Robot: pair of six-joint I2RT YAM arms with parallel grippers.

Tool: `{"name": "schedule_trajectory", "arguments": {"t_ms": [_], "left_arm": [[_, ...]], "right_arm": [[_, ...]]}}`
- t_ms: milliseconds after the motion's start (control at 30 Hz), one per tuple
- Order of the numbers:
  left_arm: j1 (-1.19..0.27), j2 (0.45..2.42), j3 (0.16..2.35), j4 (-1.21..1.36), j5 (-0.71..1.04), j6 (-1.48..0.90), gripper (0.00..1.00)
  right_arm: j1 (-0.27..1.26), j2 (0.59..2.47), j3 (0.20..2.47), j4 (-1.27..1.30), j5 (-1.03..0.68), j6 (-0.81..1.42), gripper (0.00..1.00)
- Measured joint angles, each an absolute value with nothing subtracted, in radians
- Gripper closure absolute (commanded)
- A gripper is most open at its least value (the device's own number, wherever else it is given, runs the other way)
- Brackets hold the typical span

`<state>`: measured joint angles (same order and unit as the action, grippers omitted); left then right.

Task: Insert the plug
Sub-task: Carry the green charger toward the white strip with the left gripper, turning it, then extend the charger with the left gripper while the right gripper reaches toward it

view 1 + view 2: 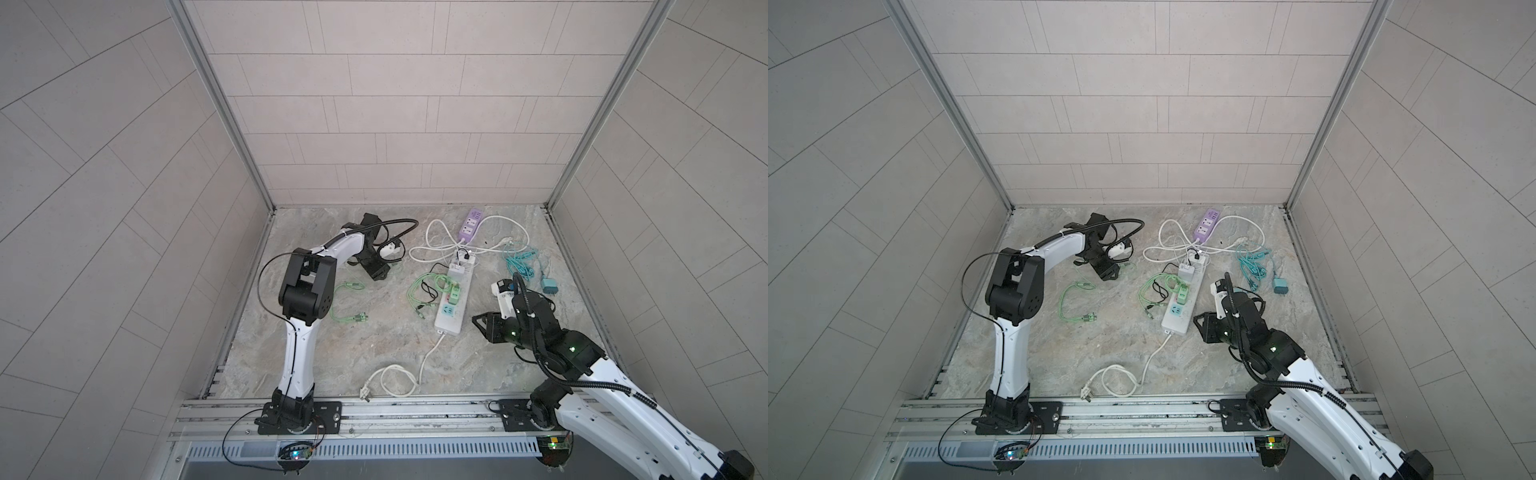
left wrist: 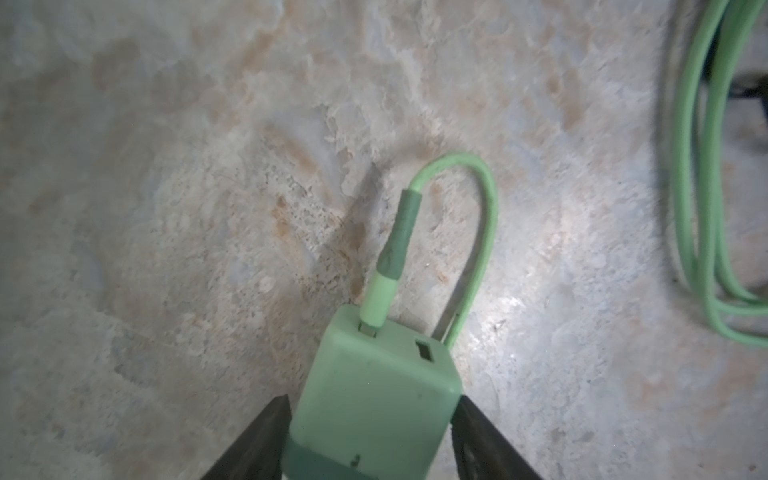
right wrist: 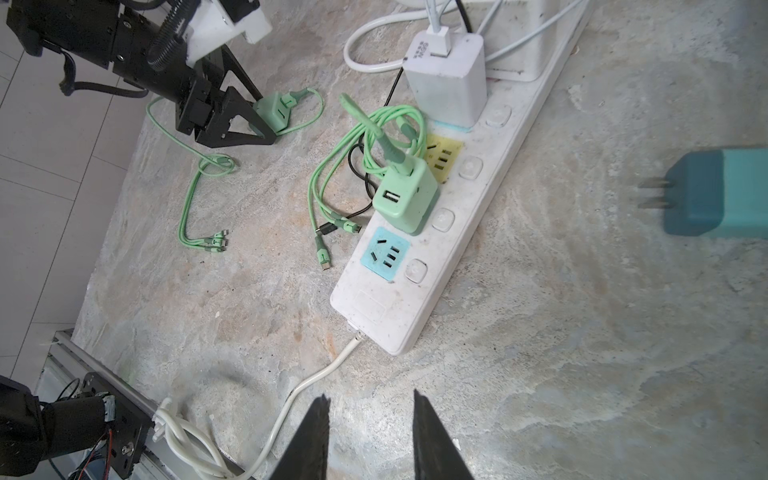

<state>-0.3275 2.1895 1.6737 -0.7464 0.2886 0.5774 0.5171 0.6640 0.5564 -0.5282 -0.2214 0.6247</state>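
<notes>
Left gripper (image 2: 374,399) sits around the green plug (image 2: 374,374), grip unclear. Right gripper (image 3: 368,395) is slightly open, empty. Plugging into the blue socket (image 3: 384,253) is left.

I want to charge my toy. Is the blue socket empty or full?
Empty: the light-blue socket on the long white plastic power strip shows bare slots.
</notes>
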Motion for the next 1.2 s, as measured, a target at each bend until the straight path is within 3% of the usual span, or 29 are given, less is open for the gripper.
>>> {"name": "schedule_trajectory", "arguments": {"t_ms": [400,567,833,1033,1200], "left_arm": [[-0.327,2.180,1.671,-0.735,0.300,0.526,0.69],[-0.327,2.053,1.541,-0.631,0.323,0.440,0.70],[-0.365,1.628,1.100,-0.267,0.375,0.238,0.70],[-0.508,1.396,0.761,0.085,0.360,0.092,0.69],[-0.630,1.321,0.600,0.274,0.306,-0.003,0.69]], "right_arm": [[0.517,0.679,0.556,-0.529,-0.237,0.617,0.67],[0.521,0.679,0.556,-0.528,-0.256,0.618,0.67],[0.532,0.696,0.546,-0.421,-0.331,0.667,0.67],[0.580,0.819,0.561,-0.279,-0.391,0.712,0.64],[0.654,0.933,0.640,-0.205,-0.407,0.728,0.61]]}}
